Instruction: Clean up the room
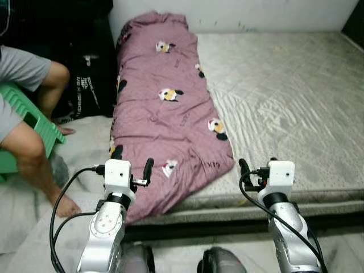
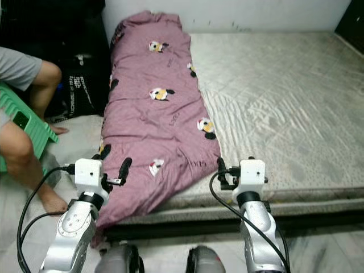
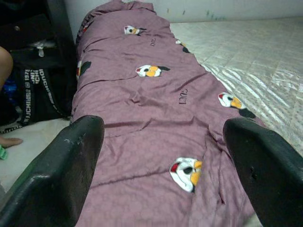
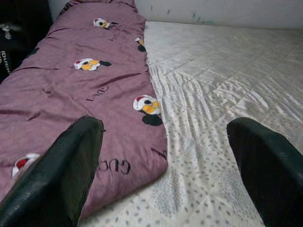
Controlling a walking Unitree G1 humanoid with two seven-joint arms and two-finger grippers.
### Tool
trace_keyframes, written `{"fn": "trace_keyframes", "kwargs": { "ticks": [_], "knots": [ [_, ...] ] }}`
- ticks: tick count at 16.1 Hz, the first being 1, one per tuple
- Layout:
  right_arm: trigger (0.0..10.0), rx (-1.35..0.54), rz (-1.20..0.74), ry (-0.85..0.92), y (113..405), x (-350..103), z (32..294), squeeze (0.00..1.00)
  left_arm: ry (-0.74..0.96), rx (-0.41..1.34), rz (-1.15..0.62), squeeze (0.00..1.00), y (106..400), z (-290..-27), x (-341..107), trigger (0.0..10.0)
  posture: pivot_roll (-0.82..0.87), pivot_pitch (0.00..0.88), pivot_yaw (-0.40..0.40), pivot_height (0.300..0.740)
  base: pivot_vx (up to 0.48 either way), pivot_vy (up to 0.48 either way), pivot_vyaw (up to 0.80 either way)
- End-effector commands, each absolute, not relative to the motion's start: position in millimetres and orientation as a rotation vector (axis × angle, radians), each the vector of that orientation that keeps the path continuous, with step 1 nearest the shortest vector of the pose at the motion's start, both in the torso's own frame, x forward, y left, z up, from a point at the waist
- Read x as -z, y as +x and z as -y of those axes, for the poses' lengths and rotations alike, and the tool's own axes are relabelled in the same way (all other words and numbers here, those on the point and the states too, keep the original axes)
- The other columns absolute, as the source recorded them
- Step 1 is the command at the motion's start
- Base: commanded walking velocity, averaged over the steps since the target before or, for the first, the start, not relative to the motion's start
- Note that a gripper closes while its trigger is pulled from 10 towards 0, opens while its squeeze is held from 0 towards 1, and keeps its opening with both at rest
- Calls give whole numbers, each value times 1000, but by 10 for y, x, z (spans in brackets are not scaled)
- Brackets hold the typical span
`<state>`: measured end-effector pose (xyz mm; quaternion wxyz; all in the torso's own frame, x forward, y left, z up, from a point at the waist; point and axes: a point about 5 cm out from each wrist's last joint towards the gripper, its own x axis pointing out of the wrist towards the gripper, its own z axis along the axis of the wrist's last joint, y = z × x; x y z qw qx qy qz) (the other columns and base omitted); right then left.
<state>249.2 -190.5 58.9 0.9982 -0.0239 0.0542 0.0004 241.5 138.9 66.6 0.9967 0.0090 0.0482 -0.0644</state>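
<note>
I'm holding the right claw open beside the quilt and the left claw (image 1: 141,173) open over its near edge; soft, floppy, probably light, so I'm eyeing its corners.

Purple blanket (image 2: 153,119) lay lengthwise along bed (image 2: 284,102) left side, near end overhanging edge. Left claw (image 2: 122,169) over blanket's corner, right claw (image 2: 223,170) beside it, fingers spread wide. Person's leg (image 2: 25,159) at left.
</note>
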Motion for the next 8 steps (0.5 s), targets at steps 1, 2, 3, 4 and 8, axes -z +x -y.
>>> {"fn": "trace_keyframes", "kwargs": {
  "ticks": [1, 2, 3, 4, 8],
  "knots": [
    [10000, -7, -102, -49, 2497, -608, 1907, 0, 28, 125, -101, 0, 2426, -1399, -661, 10000, -24, 45, 2, 661, 0, 0, 0],
    [10000, -9, -101, -49, 2499, -608, 1904, 0, 30, 123, -98, 0, 2428, -1400, -664, 10000, -24, 45, 2, 661, 0, 0, 0],
    [10000, -12, -101, -50, 2499, -607, 1901, 0, 32, 121, -97, 0, 2429, -1399, -665, 10000, -23, 45, 0, 661, 0, 0, 0],
    [10000, -14, -101, -51, 2502, -608, 1899, 0, 34, 119, -97, 0, 2432, -1400, -664, 10000, -22, 46, -1, 656, 0, 0, 0],
    [10000, -20, -103, -52, 2509, -605, 1894, 0, 40, 107, -96, 0, 2433, -1410, -664, 10000, -19, 45, -4, 611, 0, 0, 0]
  ]
}}
